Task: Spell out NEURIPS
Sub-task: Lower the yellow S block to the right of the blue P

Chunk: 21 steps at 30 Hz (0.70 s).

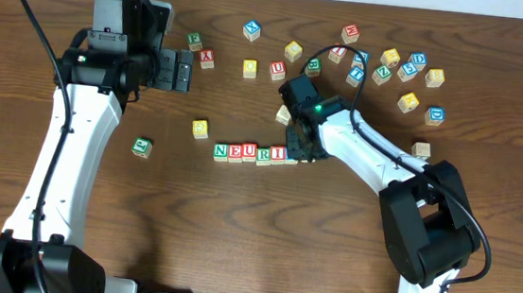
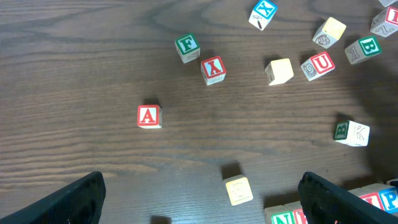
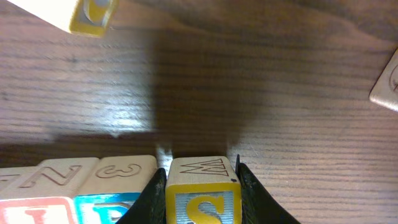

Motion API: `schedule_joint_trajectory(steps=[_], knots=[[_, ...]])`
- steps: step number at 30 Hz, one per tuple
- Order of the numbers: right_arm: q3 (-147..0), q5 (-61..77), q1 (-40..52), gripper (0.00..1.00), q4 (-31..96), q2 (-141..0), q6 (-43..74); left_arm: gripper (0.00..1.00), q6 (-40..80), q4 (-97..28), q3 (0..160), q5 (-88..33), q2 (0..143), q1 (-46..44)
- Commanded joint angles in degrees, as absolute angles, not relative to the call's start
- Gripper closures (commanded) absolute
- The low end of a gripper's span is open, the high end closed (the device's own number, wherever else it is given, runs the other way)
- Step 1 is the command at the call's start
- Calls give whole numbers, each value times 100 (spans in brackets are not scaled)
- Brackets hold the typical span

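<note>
A row of wooden cubes [image 1: 250, 152] reads N, E, U, R, I across the table's middle. My right gripper [image 1: 301, 150] is at the row's right end, shut on a yellow-faced S cube [image 3: 202, 199]. That cube sits between the black fingers [image 3: 155, 193], level with the row. Just left of it is a blue-lettered cube [image 3: 118, 186], then a red-lettered one [image 3: 37, 208]. My left gripper [image 1: 185, 71] hovers at the back left, open and holding nothing. In the left wrist view its fingers [image 2: 68, 199] stand wide apart, with the N cube [image 2: 283, 218] at the lower right.
Loose cubes lie behind the row: a red A [image 2: 149, 116], a green F [image 2: 186, 46], a red X [image 2: 213, 70], a red U [image 2: 318, 65] and a cluster at the back right [image 1: 392, 68]. A yellow cube [image 1: 200, 129] and a green one [image 1: 142, 146] sit left of the row.
</note>
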<state>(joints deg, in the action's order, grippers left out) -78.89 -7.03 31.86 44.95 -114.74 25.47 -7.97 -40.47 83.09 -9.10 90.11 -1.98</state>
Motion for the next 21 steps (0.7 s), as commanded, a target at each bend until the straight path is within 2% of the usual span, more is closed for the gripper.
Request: schedule_joint_trajectory(steps=[1,15,17,21], knots=[[-7789,-716,3201,85,4456,-11557,2676,2,-856,-4049,8455,-945,8986,-178],[-7787,-733,3192,85,4434,-11557,2698,2,-854,-4049,8455,-945,8986,-178],[-7787,-733,3192,77,4431,-11557,2698,2,-856,-4049,8455,-945,8986,-178],[-7787,-735,3192,76,4431,-11557,2698,2,-856,-4049,8455,-945,8986,-178]])
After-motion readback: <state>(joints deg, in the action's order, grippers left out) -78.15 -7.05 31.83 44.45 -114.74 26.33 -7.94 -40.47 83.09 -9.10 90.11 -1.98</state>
